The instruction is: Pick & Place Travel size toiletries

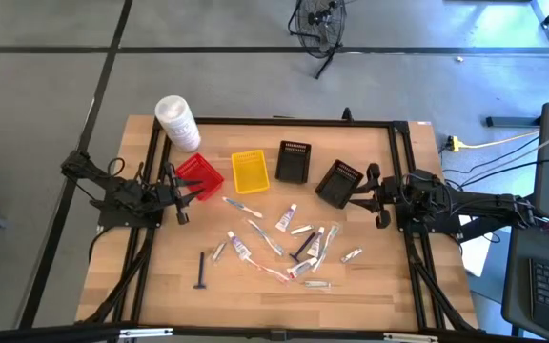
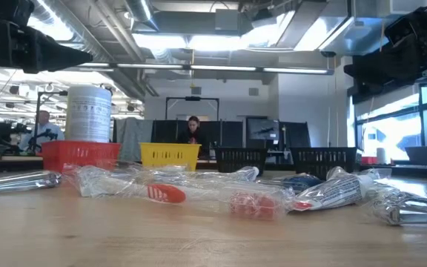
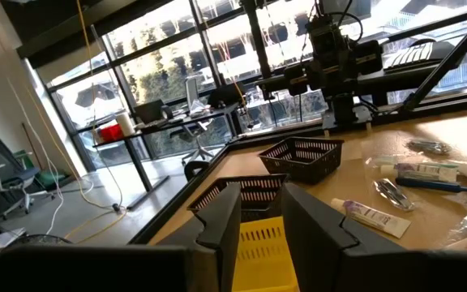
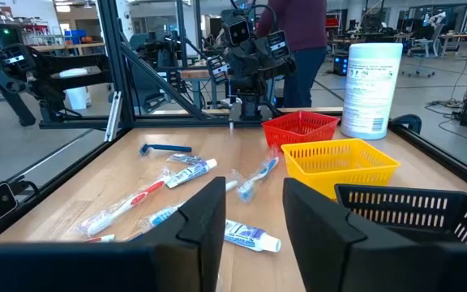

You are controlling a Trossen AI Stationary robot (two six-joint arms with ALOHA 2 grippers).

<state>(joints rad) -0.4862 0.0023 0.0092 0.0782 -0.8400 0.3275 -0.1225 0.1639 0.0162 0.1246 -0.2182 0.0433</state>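
The travel size toiletries [image 1: 274, 243] lie loose on the middle and near part of the table: small white tubes [image 4: 250, 237], clear-wrapped sticks [image 4: 132, 203] and sachets. A dark razor [image 1: 203, 270] lies apart toward the near left. My left gripper [image 1: 191, 191] hovers open beside the red basket [image 1: 198, 174], above the table. In its wrist view [image 3: 262, 227] it points across the yellow basket [image 3: 262, 251]. My right gripper [image 1: 358, 197] hovers open next to a black basket [image 1: 338, 183]. In its own view [image 4: 254, 219] it faces the toiletries. Neither gripper holds anything.
A row of baskets stands behind the toiletries: red, yellow [image 1: 250, 171] and two black ones [image 1: 294, 162]. A big white tub [image 1: 176, 122] stands at the far left corner. A dark frame [image 1: 398, 162] runs along the table's edges. People show in the room beyond [image 4: 294, 32].
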